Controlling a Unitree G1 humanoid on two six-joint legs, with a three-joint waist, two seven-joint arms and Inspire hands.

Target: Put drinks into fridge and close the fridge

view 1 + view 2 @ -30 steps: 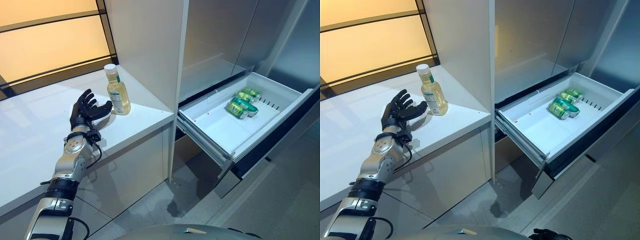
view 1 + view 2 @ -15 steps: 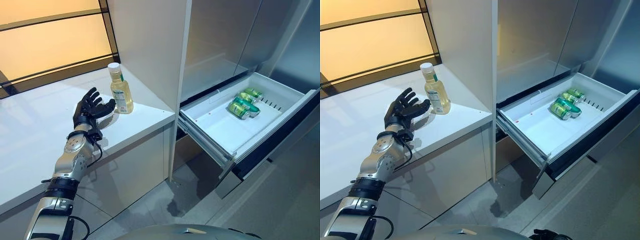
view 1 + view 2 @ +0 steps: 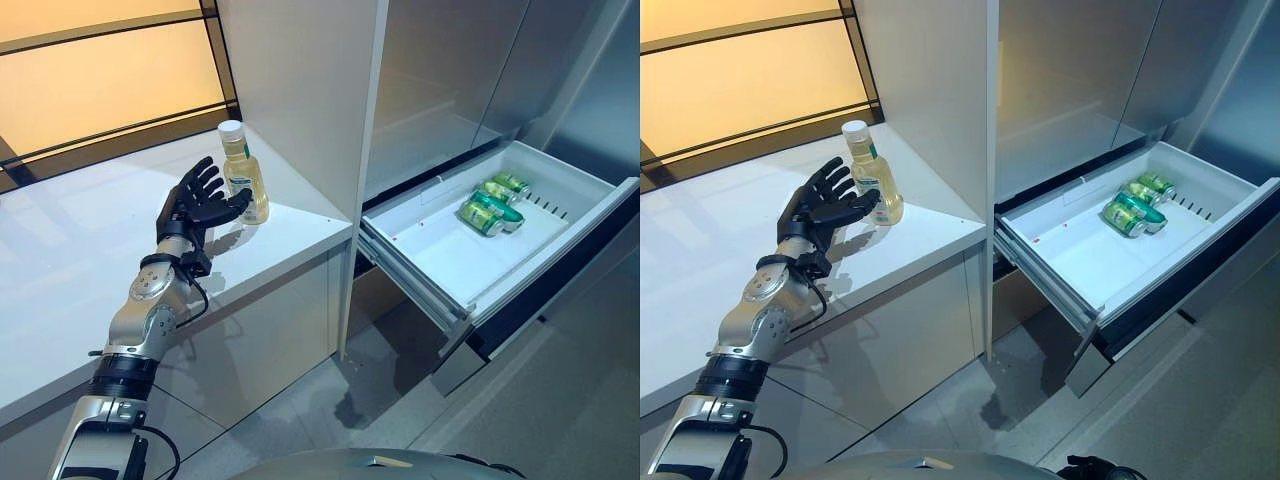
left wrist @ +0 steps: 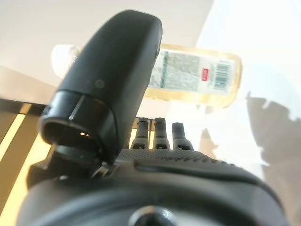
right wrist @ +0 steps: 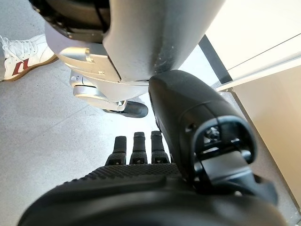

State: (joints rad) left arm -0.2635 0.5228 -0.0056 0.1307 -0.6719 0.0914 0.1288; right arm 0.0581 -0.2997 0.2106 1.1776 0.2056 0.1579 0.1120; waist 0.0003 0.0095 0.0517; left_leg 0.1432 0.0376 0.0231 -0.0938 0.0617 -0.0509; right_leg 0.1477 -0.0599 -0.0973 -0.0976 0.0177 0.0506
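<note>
A tall grey fridge (image 3: pixel 440 70) fills the right half of the scene, and beside it a long white surface (image 3: pixel 70 270) runs under a lit amber window panel (image 3: pixel 100 80). A white upright cabinet panel (image 3: pixel 300 90) stands between the two, and the surface's right corner ends just beside it. Low on the fridge, a wide white pull-out fridge drawer (image 3: pixel 450 265) stands open, jutting out over the grey tiled floor (image 3: pixel 540 410). Most of the drawer's bottom is bare; a few green drink cans (image 3: pixel 488 210) lie on their sides, touching, near its far right rim.

A clear plastic bottle of pale yellow drink with a white cap (image 3: pixel 243 175) stands upright on the surface near the back, well in from the front edge and just beside the cabinet panel. The left hand (image 3: pixel 196 207) is raised at the bottle's left side, fingers spread and straight, its thumb reaching toward the bottle's lower body; whether it touches cannot be told. The surface to the hand's left is open.

The right hand (image 5: pixel 141 155) shows mainly in its own wrist view, hanging over the floor with fingers relaxed and holding nothing. A person's white shoe (image 5: pixel 23 54) stands on the floor there.
</note>
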